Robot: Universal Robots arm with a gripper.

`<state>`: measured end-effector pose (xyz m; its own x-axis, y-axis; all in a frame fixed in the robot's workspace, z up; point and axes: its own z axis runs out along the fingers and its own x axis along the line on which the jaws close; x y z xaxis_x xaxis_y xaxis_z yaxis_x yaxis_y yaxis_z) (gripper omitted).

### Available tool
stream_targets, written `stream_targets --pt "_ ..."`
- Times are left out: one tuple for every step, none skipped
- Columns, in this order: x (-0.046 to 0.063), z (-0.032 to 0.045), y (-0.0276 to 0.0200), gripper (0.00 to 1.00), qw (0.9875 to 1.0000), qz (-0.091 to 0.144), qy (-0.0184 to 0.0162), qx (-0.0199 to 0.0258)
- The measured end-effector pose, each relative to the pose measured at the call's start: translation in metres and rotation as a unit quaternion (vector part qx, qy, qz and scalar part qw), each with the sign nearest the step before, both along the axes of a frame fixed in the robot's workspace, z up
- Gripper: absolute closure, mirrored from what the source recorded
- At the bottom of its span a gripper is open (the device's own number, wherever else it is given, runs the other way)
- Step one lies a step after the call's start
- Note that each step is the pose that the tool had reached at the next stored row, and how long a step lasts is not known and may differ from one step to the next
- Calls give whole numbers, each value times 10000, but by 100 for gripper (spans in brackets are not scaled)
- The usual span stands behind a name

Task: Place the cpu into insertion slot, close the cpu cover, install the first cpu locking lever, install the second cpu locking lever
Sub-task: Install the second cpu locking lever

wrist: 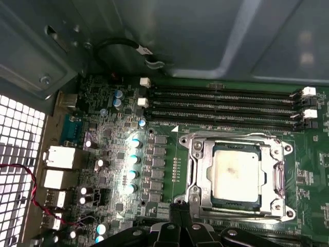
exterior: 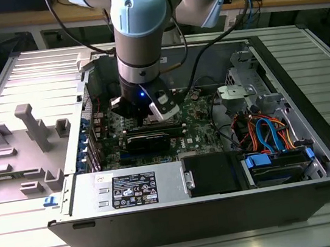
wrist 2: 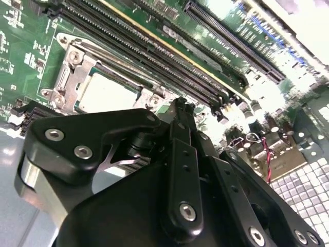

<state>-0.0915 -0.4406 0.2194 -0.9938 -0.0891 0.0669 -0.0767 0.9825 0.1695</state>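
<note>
One cpu (wrist: 235, 174) sits in one insertion slot (wrist: 198, 198), with one cpu cover (wrist: 236, 143) framing it. Four long black memory slots (wrist: 221, 105) run beside the socket in the first wrist view. A row of four silver-topped capacitors (wrist: 132, 165) stands near the socket. One robot arm (exterior: 140, 35) reaches into one open computer case (exterior: 314, 133).
</note>
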Motion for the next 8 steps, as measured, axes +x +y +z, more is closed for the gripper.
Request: stream_targets --pt "1 0 3 89 10000 0 0 -14" --pt "1 0 3 89 10000 1 0 -17" --pt "1 0 3 89 10000 1 0 -19" --pt "0 0 4 89 10000 0 0 -23" --pt "0 0 4 89 10000 0 0 -26" --pt "0 0 5 89 10000 0 0 -28" --pt "0 0 5 89 10000 0 0 -29" --pt "0 0 5 89 10000 0 0 -32"
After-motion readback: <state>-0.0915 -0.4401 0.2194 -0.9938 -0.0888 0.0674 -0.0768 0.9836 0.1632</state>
